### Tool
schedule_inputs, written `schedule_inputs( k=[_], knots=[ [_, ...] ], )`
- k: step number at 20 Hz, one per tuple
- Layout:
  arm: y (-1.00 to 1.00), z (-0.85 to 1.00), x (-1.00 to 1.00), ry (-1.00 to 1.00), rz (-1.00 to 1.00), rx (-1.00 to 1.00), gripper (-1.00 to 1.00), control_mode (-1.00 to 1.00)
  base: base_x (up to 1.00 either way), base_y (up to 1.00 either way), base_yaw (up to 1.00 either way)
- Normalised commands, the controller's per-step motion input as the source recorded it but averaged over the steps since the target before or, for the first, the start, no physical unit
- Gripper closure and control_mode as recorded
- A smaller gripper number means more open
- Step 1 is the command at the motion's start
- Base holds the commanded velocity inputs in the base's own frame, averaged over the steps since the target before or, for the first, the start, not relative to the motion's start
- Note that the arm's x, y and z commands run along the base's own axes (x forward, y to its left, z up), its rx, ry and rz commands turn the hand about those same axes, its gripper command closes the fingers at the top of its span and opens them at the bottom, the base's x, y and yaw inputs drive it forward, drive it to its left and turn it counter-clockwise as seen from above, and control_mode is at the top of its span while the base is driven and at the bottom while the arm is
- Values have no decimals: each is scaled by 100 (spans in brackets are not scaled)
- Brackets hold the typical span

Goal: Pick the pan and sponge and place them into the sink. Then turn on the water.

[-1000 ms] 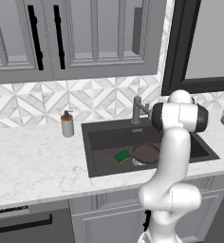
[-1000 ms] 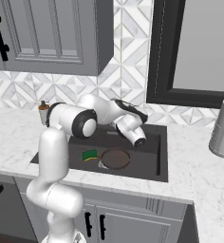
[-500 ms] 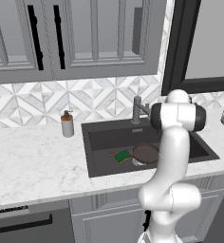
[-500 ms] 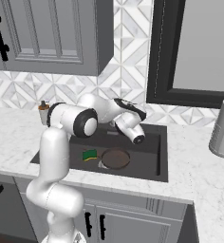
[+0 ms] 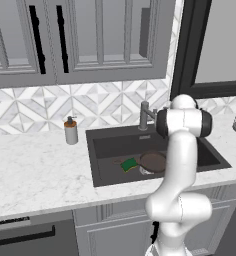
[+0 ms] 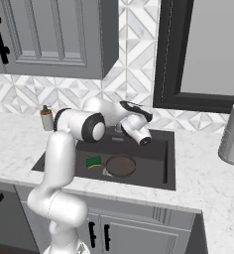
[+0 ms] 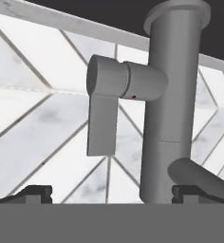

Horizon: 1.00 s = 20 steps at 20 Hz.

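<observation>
- Showing, left base view: pan (image 5: 153,161) and sponge (image 5: 129,164) inside sink (image 5: 104,145), touching; faucet (image 5: 145,115) behind.
- Right base view — gripper (image 6: 120,128) near faucet, pan beside sponge in basin.
- Hand view: faucet lever (image 7: 105,105) close ahead; jaws apart, holding nothing.

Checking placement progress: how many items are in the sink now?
2: the sponge at the basin's left-middle, the pan right beside it over the drain. The arm may hide more.
</observation>
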Motion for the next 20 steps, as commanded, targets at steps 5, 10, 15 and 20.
schedule_inputs(
  k=[5,10,15,20],
  knots=[
    [0,-12,37,3,0,0,-100,-100,0,0,0],
    [0,-25,31,2,0,0,-100,-100,0,0,0],
    [0,-29,25,0,0,0,-100,-100,0,0,0],
    [0,-13,29,0,0,3,-100,-100,0,0,0]
  ],
)
